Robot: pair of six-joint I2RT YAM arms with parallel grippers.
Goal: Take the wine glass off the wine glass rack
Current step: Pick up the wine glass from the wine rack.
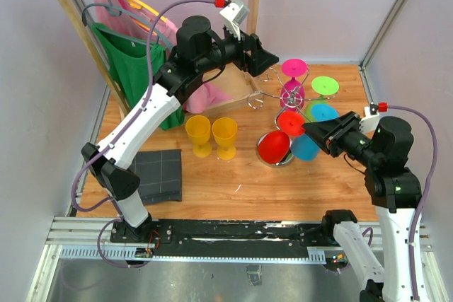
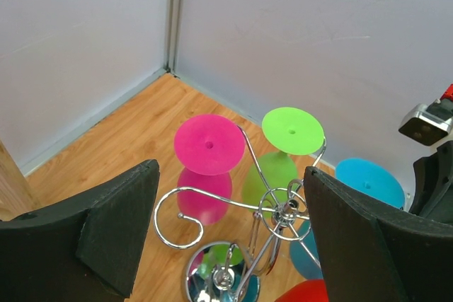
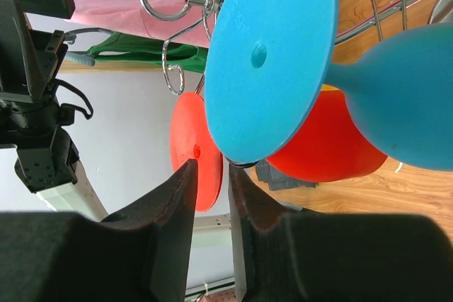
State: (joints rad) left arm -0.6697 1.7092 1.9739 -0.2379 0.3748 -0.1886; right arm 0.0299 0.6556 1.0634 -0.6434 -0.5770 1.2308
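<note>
Right pincer (image 3: 211, 167) is nearly together at the rim of the red plastic wine glass (image 3: 272, 61) hanging on the shiny chrome wire rack (image 2: 285, 209); I cannot tell if it grips; a sideways tug could tip the rack; left pincer (image 2: 230, 167) gapes wide.

Both arms had white shells and black joints: left arm (image 1: 145, 122), right arm (image 1: 396, 245). Lilac cable (image 1: 150, 37) ran along each, ending in a red plug (image 1: 219, 1). Left claw (image 1: 267, 61) and right claw (image 1: 315, 131) were matte black with wedge-shaped fingers (image 2: 117, 231). White camera block (image 1: 235, 13) sat on the left wrist.
</note>
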